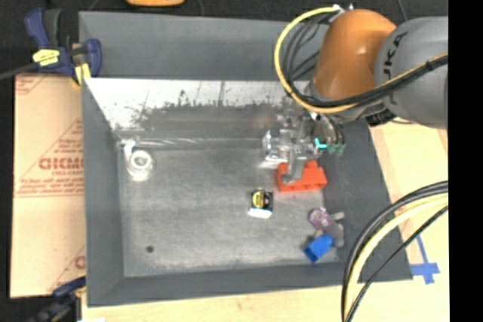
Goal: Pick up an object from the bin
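My jaws hang over the red block [306,179] at three o'clock on the scuffed grey floor of the bin [189,237], perhaps touching it; open or shut, I cannot tell.

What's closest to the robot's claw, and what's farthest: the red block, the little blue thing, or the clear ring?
Starting from the gripper:
1. The red block, right by it, in the bin's right half.
2. The blue thing, toward the lower right corner of the view.
3. The clear ring, far over on the left side.
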